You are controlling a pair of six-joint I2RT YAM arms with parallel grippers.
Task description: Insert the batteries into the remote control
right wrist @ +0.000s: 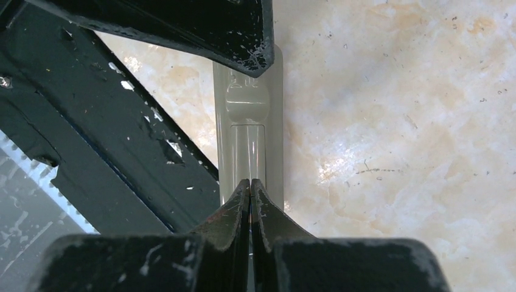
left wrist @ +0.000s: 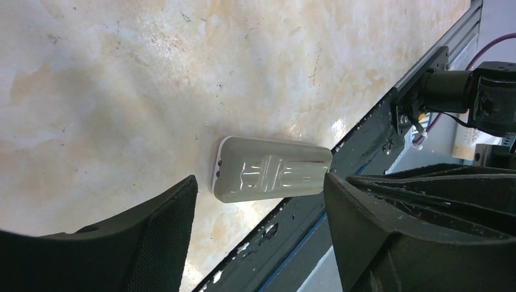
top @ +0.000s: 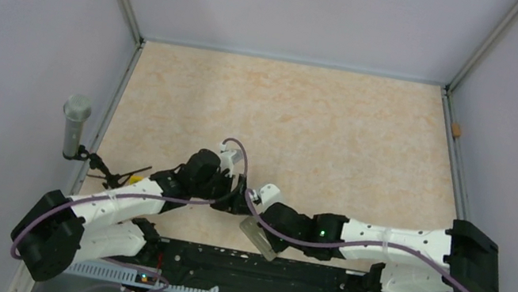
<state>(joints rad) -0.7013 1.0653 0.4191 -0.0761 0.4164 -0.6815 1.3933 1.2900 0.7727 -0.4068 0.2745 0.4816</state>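
A: Top view first. What are we seeing around the work?
B: We are seeing the left arm (top: pixel 116 205) and right arm (top: pixel 383 244) both reaching to the near middle of the table (top: pixel 286 111), with their wrists meeting. The remote control (top: pixel 261 240) is lying grey back up just below them, against the black rail (top: pixel 258 270). The right wrist is hiding part of it. A grey mic-like cylinder (top: pixel 75 122) is standing outside the left frame. A small brown bit (top: pixel 456 130) is sitting by the right frame, and a yellow bit (top: pixel 130 180) is peeking out beside the left arm.
A: Left wrist?
B: The left gripper (left wrist: pixel 260 182) is spread wide, gripping nothing. The remote is lying flat beside the rail and showing in the gap between the fingers (left wrist: pixel 155 243).
A: Right wrist?
B: The right gripper (right wrist: pixel 250 182) is pressed closed, tips together over the remote's back, with nothing showing between them. We cannot tell whether they are touching it. A black wedge (right wrist: pixel 201 24) is covering the remote's far end.
A: Battery bay?
B: The back panel (right wrist: pixel 249 152) is looking covered, so we cannot tell what is inside.
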